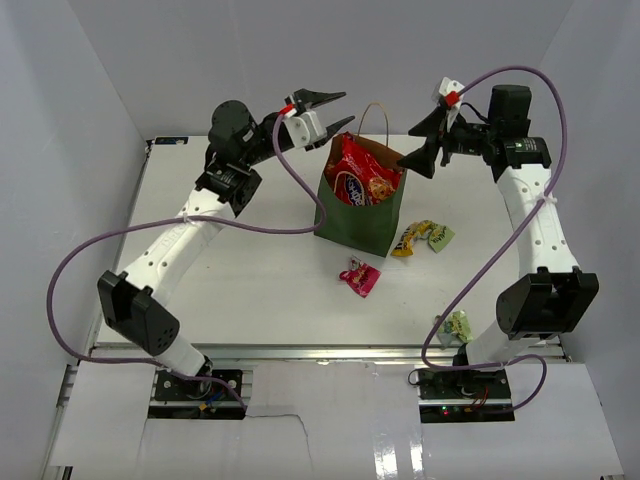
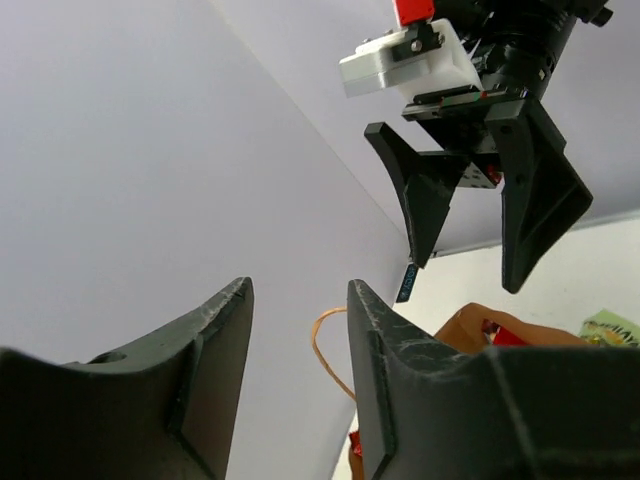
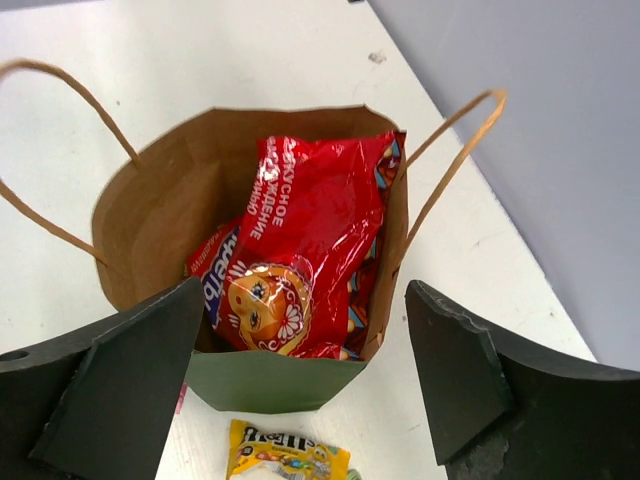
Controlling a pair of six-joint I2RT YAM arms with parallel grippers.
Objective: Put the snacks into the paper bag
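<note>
Step in hand, as I judge it: between picks. The large red chip bag (image 3: 300, 260) stands inside the paper bag (image 3: 290, 385), top poking above the rim, but several small snacks lie on the table, so task prob. under halfway. My right gripper (image 3: 305, 288) hovers over the bag mouth, fingers spread wide, nothing between them. In the wrist view the brown kraft opening fills the frame centre with both loop handles arching to upper left and upper right. In the top view that gripper (image 1: 415, 145) sits just above the bag's upper-right corner, not touching it. My left gripper (image 1: 338, 97) is raised at the bag's upper left. Its wrist view shows a clear gap between the fingers, empty, pointing across at the right gripper in the upper right of that frame. Bag itself (image 1: 355, 220) is upright, centre of the table. Loose items, top view: yellow candy pack (image 1: 405, 240) just right of the bag's base, light-green wrapper (image 1: 440, 235) beside it, pink wrapper (image 1: 360, 275) below the bag, and a 2nd green wrapper (image 1: 457, 325) lower right, near the right arm base. Next move calls for the right arm to swing clear of the handles and drop, jaws open, onto the yellow pack, as it's the nearest. Flat crinkly film, so I expect a low pinch will be needed.
</note>
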